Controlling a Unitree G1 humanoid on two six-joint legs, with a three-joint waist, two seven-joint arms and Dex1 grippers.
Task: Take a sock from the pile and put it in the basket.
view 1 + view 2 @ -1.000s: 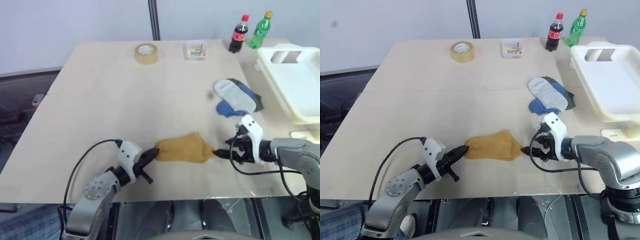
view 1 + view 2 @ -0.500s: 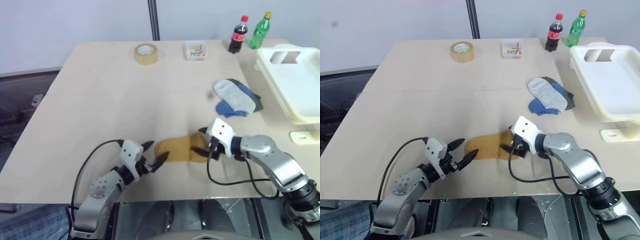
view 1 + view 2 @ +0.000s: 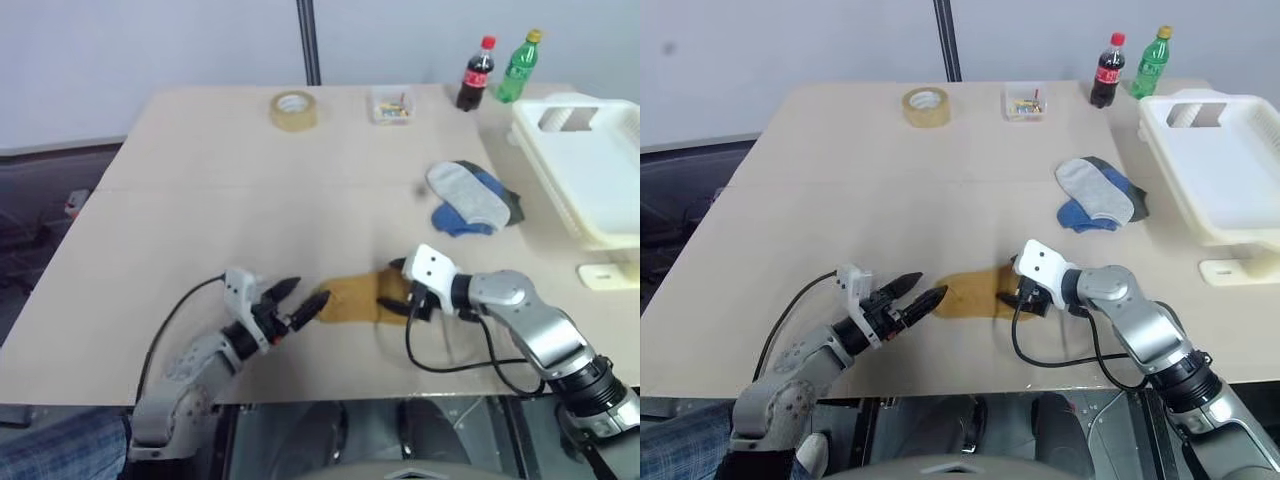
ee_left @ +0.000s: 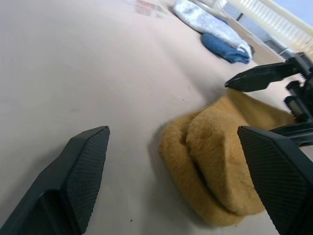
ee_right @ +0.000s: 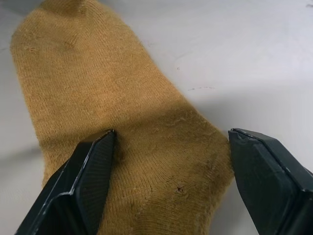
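Note:
The mustard-yellow sock [image 3: 356,298] lies bunched near the table's front edge, its near end folded over itself [image 4: 215,161]. My left gripper [image 3: 303,296] sits just left of it, open, with nothing between its fingers. My right gripper [image 3: 1025,298] is over the sock's right end, open, with one finger over the fabric [image 5: 146,147] and the other just beyond its far edge. The pile [image 3: 470,195], a light grey sock over blue and dark ones, lies farther back on the right. The white slotted basket [image 3: 590,170] stands at the table's right edge.
Along the far edge stand a tape roll [image 3: 293,108], a small clear box [image 3: 392,103], a cola bottle [image 3: 476,72] and a green bottle [image 3: 520,65]. A small white piece [image 3: 610,272] lies in front of the basket.
My left gripper has opened and let go of the sock's left end. My right gripper moved left onto the sock's right end and rolled. The sock now lies shorter and bunched.

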